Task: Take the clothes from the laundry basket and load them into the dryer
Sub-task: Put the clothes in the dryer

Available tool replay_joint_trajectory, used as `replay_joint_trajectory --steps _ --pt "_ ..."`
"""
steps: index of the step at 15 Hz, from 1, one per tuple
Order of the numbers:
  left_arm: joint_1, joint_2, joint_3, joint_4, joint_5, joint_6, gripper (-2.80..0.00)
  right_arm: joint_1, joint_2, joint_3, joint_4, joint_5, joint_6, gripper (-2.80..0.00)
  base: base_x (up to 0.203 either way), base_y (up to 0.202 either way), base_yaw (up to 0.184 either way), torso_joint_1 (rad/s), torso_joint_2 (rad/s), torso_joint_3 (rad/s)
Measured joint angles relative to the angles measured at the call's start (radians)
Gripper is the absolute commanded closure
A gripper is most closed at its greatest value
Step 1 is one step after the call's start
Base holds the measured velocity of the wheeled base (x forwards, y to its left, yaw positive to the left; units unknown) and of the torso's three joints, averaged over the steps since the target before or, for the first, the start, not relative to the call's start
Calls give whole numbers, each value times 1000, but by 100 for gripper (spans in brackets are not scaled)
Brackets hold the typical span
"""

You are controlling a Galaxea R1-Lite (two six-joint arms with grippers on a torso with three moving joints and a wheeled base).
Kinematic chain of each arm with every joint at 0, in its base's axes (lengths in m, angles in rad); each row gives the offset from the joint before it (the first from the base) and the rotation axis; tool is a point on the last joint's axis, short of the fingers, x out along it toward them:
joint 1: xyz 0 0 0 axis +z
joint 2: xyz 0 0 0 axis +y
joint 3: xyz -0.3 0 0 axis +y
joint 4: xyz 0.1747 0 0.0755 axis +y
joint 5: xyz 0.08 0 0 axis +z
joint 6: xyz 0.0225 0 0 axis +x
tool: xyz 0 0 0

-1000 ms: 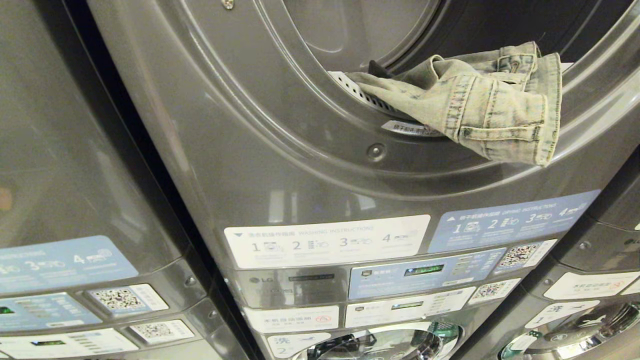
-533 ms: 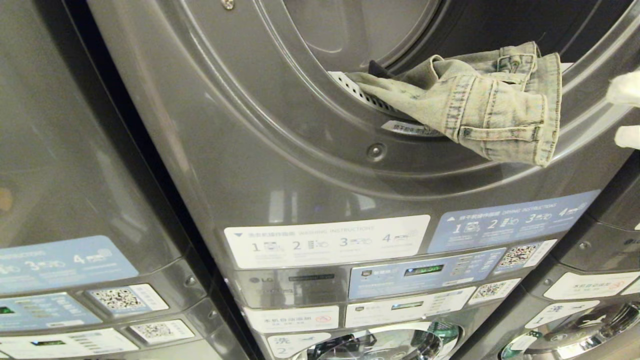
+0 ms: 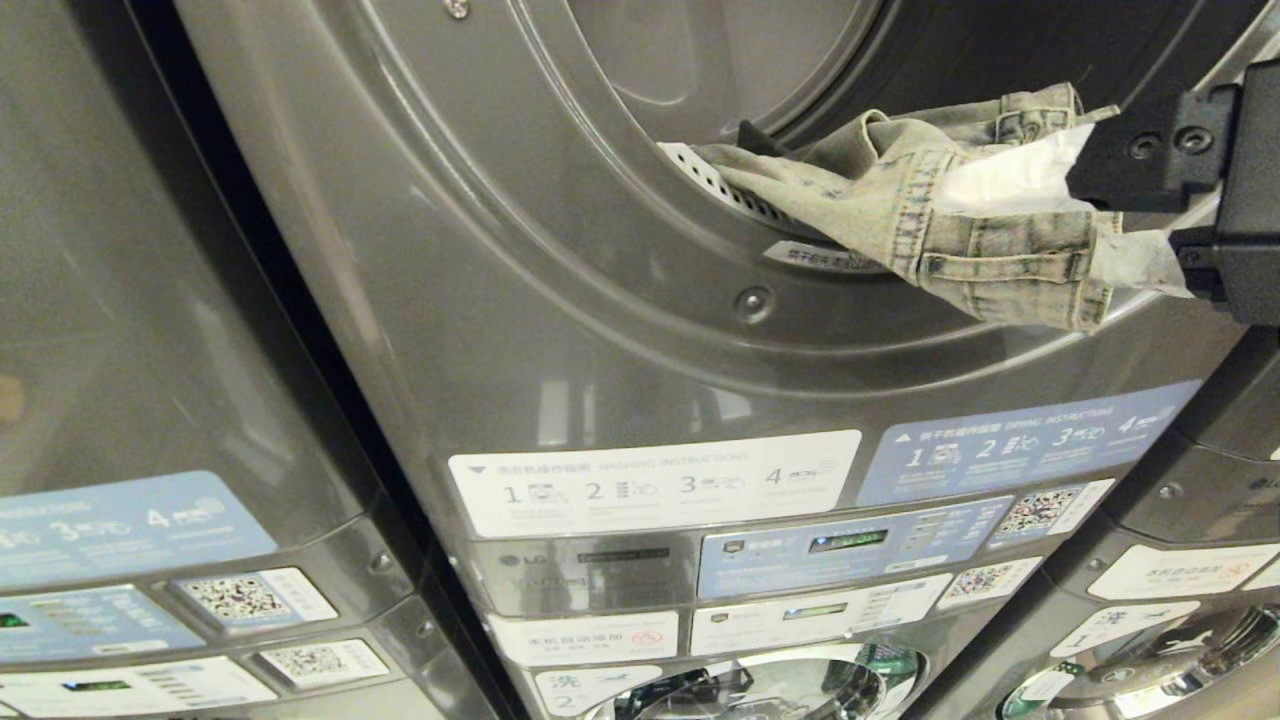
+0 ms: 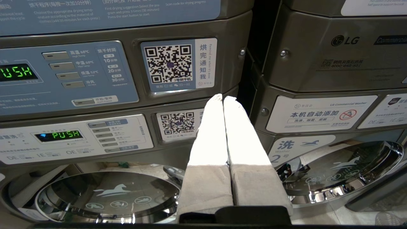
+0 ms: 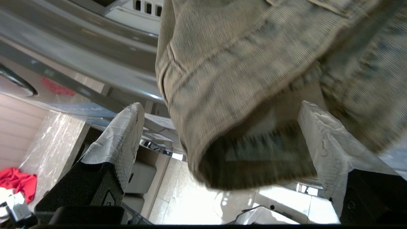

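The clothes (image 3: 880, 190), a faded denim garment with tan seams, lie over the lower rim of the dryer (image 3: 560, 280) opening, one fold hanging outside. My right gripper (image 3: 1020, 228) reaches in from the right and is open, its white-wrapped fingers on either side of that hanging fold. The right wrist view looks at the clothes (image 5: 229, 79) drooping between the spread fingers (image 5: 120, 140) of the right gripper (image 5: 221, 106). My left gripper (image 4: 222, 98) is parked, shut and empty, facing the control panels. The laundry basket is out of view.
Similar grey stacks stand close by on the left (image 3: 120, 350) and on the right (image 3: 1200, 520). Below the dryer are instruction labels, a control panel (image 3: 830, 545) and a chrome-ringed washer door (image 3: 760, 690). A red cloth (image 5: 16, 181) lies on a marbled counter.
My right gripper has come in from the right edge and now straddles the denim's hanging fold. The garment has hardly moved. The left arm has stayed still.
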State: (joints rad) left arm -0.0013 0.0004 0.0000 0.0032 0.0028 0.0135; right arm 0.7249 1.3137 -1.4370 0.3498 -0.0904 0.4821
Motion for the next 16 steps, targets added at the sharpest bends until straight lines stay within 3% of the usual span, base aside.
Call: replay_joint_trajectory --steps 9,13,16 --pt "0 0 0 0 0 0 0 13 182 -180 -28 -7 -28 0 0 0 0 0 0 0" --pt "0 0 0 0 0 0 0 15 279 -354 -71 -17 -236 0 0 0 0 0 0 0" --pt "0 0 0 0 0 0 0 17 394 -471 -240 -100 -417 0 0 0 0 0 0 0"
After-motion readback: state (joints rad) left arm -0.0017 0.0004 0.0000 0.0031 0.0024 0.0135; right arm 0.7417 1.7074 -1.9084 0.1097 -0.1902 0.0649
